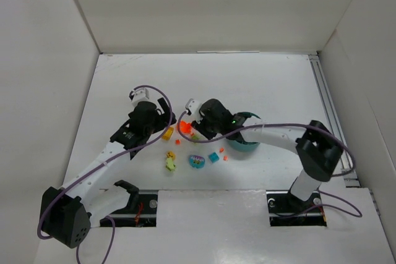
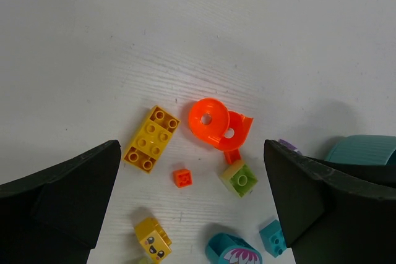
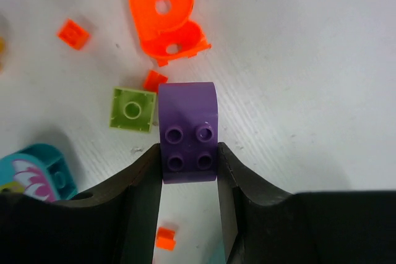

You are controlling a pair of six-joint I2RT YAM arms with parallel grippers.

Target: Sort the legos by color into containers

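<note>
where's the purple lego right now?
Right wrist view, centre: the purple lego is pinched in the right gripper, with the lime green brick just left of it and the orange round piece beyond.

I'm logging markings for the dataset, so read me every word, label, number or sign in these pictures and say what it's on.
No readable text in any view.
Studs of the purple brick in the right gripper: no lettering can be made out.
Prints on the teal piece and the small yellow brick: pictures only, no words.
</note>
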